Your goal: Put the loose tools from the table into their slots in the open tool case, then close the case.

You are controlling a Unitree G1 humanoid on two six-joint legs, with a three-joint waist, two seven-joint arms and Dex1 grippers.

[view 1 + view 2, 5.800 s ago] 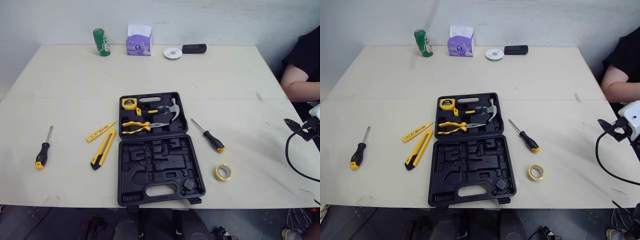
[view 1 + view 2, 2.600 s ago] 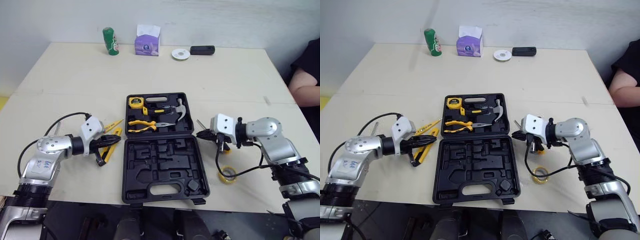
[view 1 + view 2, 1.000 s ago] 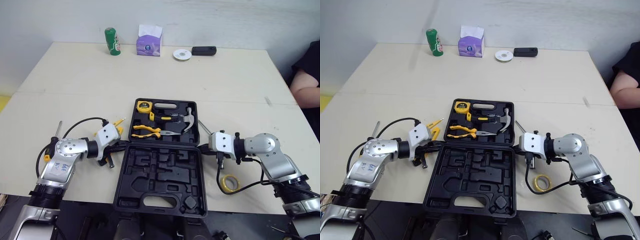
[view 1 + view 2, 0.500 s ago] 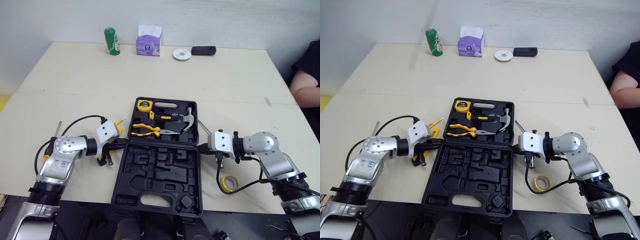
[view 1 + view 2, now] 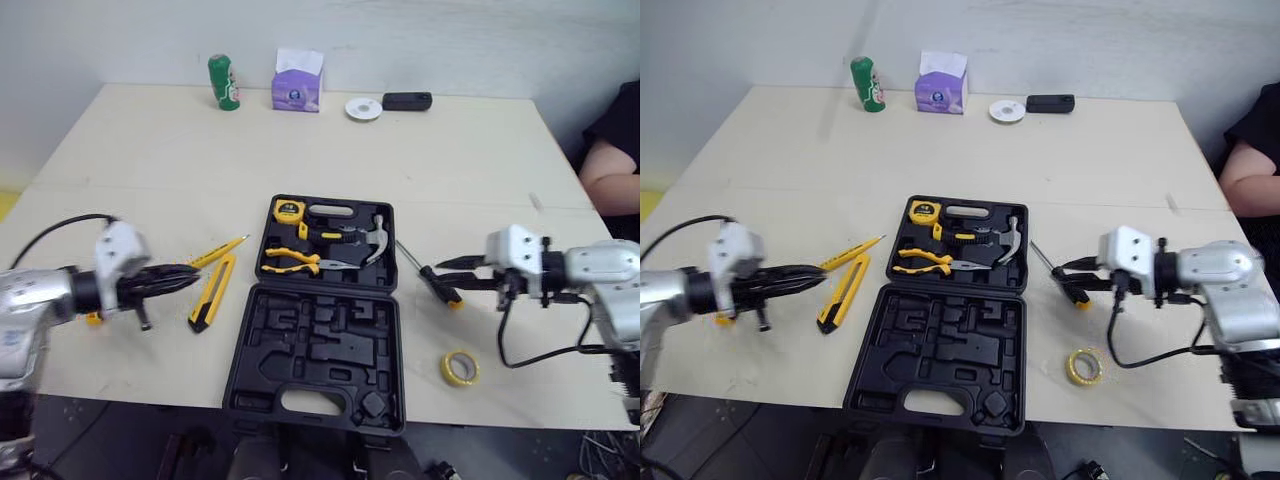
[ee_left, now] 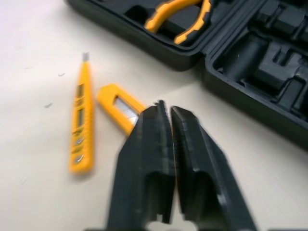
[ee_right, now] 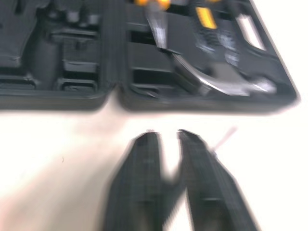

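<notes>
while the left gripper (image 5: pixel 188 273) hangs closed and empty left of the tool case (image 5: pixel 310 345), the right gripper (image 5: pixel 447 274) hovers nearly closed by the screwdriver (image 5: pixel 430 279) right of it.

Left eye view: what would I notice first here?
An open black tool case lies mid-table, its far half holding a hammer, pliers and a tape measure. Two robot arms flank it: the left gripper, shut, points toward a yellow utility knife, and the right gripper, nearly shut, hovers by a screwdriver. A roll of yellow tape lies nearby.
</notes>
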